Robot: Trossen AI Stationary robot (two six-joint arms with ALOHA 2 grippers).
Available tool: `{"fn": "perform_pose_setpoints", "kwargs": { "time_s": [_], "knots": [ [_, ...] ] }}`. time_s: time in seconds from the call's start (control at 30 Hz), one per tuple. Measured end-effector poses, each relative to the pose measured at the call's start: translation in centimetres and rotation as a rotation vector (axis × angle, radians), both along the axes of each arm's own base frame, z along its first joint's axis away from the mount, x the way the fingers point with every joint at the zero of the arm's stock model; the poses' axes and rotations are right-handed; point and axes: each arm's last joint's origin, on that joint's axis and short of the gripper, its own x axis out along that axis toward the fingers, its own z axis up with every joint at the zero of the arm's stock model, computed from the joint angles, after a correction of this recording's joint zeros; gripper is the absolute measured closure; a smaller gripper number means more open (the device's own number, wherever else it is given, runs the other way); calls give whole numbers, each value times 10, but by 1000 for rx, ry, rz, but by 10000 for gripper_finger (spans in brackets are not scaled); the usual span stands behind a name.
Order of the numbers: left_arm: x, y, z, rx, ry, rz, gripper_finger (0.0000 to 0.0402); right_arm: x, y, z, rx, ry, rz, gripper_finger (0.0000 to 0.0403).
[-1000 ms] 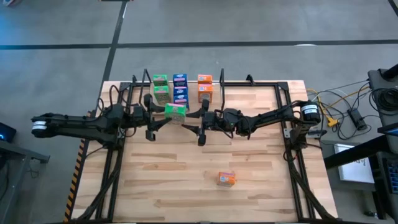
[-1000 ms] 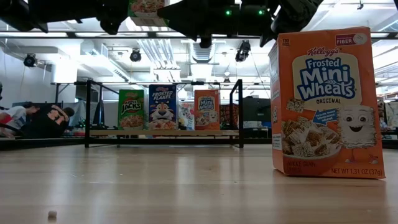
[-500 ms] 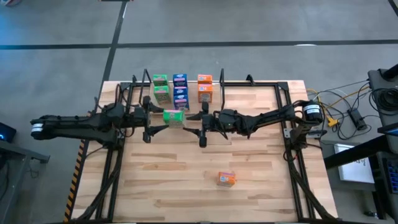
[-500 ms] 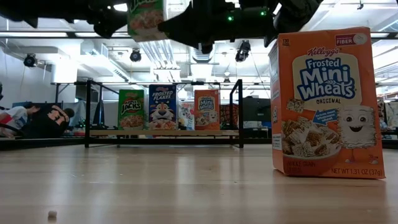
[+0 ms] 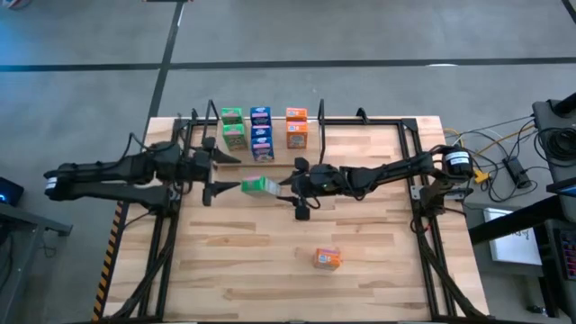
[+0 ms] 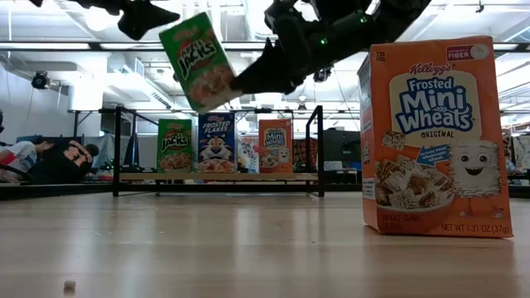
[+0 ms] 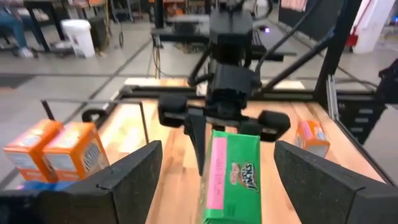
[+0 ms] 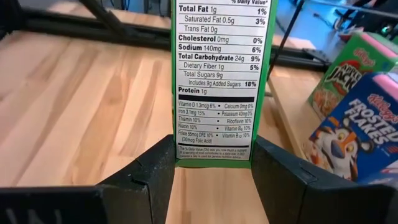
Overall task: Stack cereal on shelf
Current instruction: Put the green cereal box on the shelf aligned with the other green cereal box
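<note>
Green cereal box (image 5: 260, 185) tilted in mid-air in front of shelf (image 6: 217, 176), pinched at one end by right gripper (image 8: 212, 163). Left gripper (image 5: 219, 173) just beside box, fingers spread wide, not touching. Orange box (image 5: 327, 259) alone on table (image 5: 378, 225), well apart.

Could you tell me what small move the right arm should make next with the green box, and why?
Probably carry the green box toward the shelf. The right gripper grips its end, the left gripper stands open and clear of it, and the box hangs tilted in mid-air, away from the shelved boxes.
</note>
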Motion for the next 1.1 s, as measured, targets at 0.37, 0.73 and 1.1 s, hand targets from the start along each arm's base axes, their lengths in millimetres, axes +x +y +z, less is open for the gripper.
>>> {"fn": "perform_pose_setpoints", "kwargs": {
  "time_s": [0.37, 0.73, 1.1],
  "knots": [
    [34, -5, -4, -1, 131, -36, 110, 0, 0, -1, -17, 9, 6, 225],
    [49, -8, -5, 0, 277, -5, 110, 0, 0, -1, -16, 9, 5, 225],
    [57, -16, -12, -17, 316, -34, 122, 0, 0, -1, -14, 10, 4, 225]
  ]
}}
